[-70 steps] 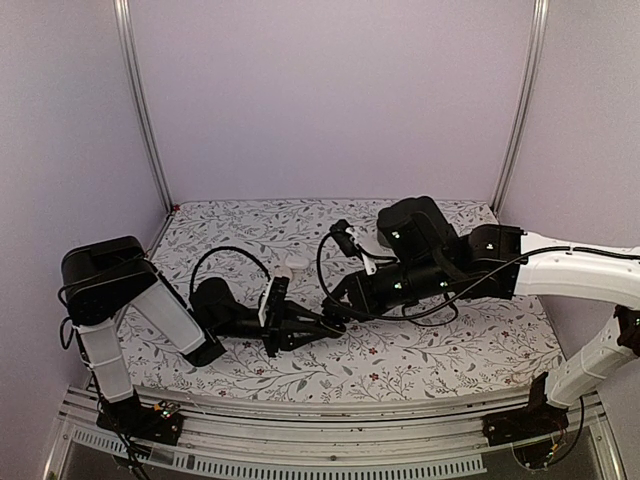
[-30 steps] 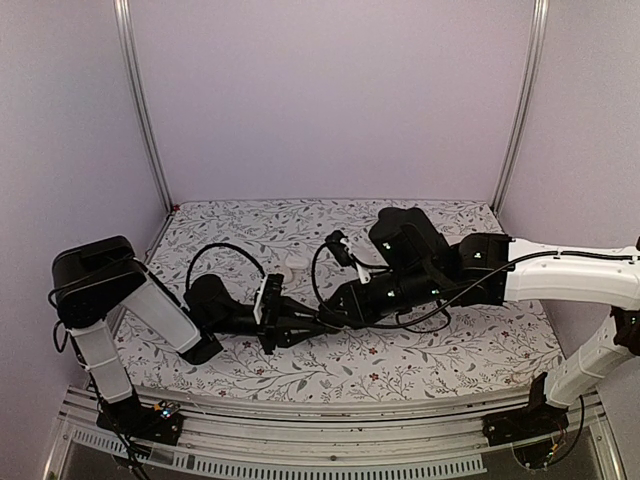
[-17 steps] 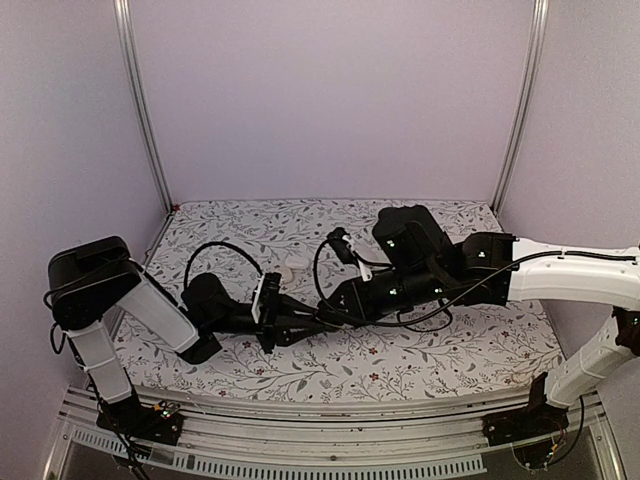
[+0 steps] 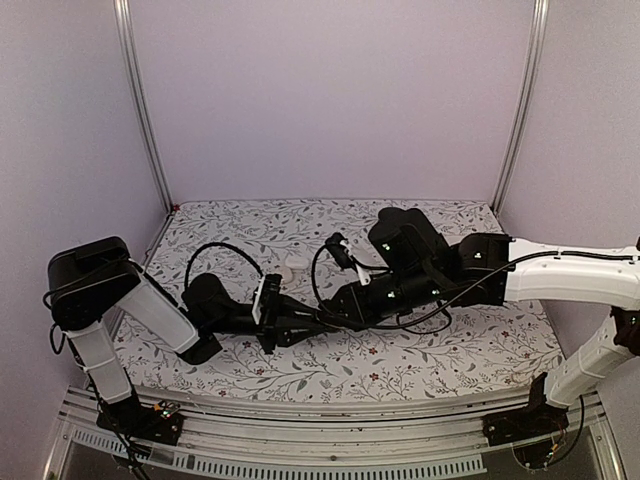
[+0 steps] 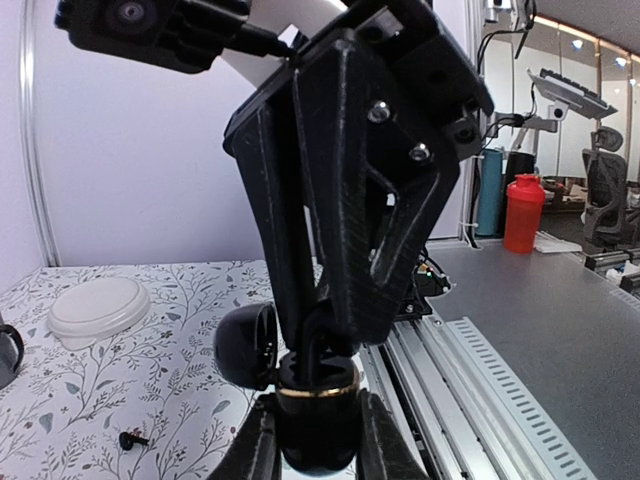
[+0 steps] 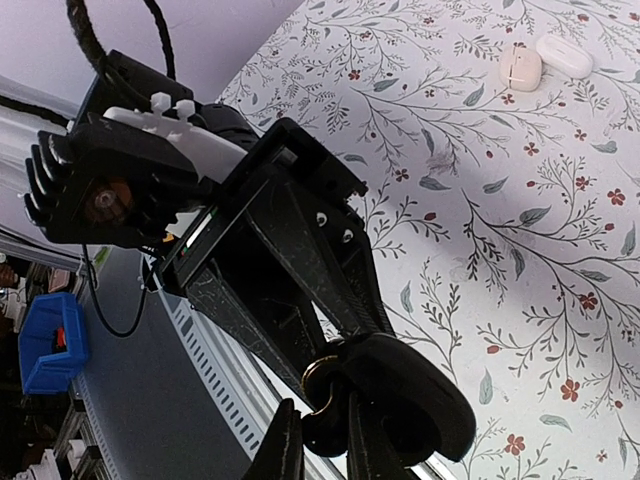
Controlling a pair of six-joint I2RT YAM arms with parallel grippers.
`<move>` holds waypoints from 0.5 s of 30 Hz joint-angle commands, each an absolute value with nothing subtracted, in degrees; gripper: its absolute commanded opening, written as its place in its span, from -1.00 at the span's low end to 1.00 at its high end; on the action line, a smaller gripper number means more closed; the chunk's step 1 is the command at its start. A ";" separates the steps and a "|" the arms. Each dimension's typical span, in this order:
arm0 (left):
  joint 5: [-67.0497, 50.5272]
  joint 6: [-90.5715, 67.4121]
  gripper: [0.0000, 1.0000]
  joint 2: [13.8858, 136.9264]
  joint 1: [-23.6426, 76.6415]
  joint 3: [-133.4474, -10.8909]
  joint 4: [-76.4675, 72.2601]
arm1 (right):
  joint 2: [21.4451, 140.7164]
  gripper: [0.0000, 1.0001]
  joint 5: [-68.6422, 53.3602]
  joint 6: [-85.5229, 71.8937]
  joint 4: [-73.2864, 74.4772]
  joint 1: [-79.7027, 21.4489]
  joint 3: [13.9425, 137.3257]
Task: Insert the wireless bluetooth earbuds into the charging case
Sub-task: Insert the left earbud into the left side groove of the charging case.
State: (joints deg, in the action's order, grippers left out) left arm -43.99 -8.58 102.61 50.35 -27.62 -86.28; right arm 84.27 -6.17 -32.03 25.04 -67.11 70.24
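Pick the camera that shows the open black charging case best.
Left wrist: the black charging case sits close and centred, gold rim and open lid visible, clamped in the left gripper. Right wrist shows it partly behind the right gripper. Top external: the grippers hide it.

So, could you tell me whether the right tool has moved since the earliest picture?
Yes: the right tool has shifted slightly left, closer to the white case lying on the table.

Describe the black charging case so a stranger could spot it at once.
On the flowered table, look toward the front, where the two arms meet. There the left gripper pinches a round black case with its lid flipped open. Unlike the white case lying loose nearby, it is dark, gold-rimmed and held.
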 commanded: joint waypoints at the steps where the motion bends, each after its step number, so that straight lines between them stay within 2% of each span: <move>1: -43.26 -6.64 -1.00 99.63 51.34 -28.90 -90.55 | 87.09 -0.91 -5.94 -31.06 30.96 -67.07 72.77; 15: -38.47 -6.63 -1.00 102.11 52.73 -28.80 -95.21 | 94.91 -0.88 -3.89 -32.20 40.32 -67.06 82.24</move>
State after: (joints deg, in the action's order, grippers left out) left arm -40.49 -7.88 102.72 50.52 -27.59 -85.82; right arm 90.80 -4.80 -31.73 35.79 -67.07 80.62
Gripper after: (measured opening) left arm 0.225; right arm 0.136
